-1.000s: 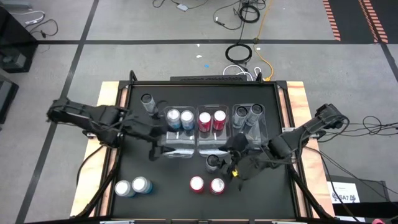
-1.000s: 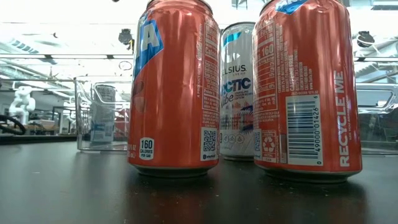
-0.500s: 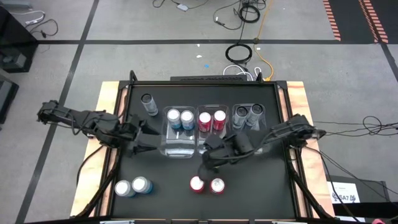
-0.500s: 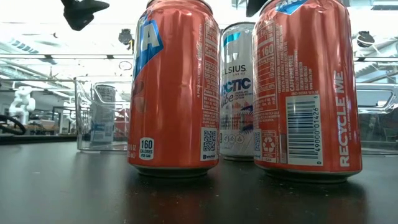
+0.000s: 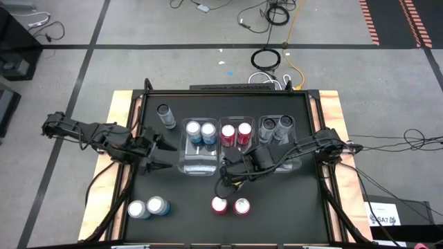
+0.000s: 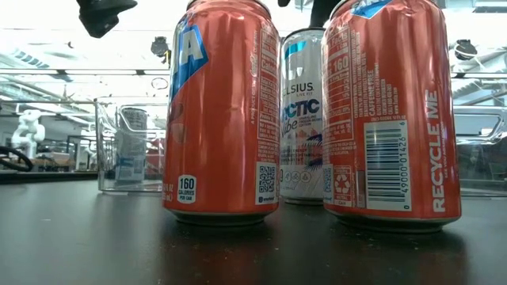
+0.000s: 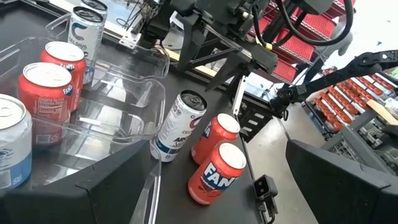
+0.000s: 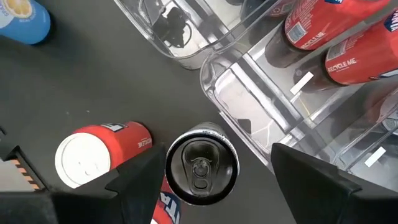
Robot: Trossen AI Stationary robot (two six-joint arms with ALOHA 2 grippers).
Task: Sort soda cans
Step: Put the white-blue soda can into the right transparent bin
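My right gripper (image 5: 232, 178) hangs open, pointing down over a white can with a dark top (image 8: 201, 167), which stands upright on the table just in front of the clear bins. Its fingers stand on either side of the can's top without touching it. Two red cans (image 5: 230, 206) stand upright nearer the front edge. My left gripper (image 5: 158, 156) waits open by the left bin's near left corner, holding nothing. The three bins hold two light blue cans (image 5: 200, 131), two red cans (image 5: 236, 133) and two grey cans (image 5: 275, 125), all upright.
A lone grey can (image 5: 165, 114) stands at the far left, left of the bins. Two light blue cans (image 5: 147, 207) stand at the near left. The clear bins' walls (image 8: 249, 81) rise right beside the white can. Bare tabletop lies between the two near can pairs.
My left gripper has drawn back from the left bin toward the table's left edge, then kept still. My right gripper has swung toward the table's left and tipped downward, and now stands over the white can. No can has moved.
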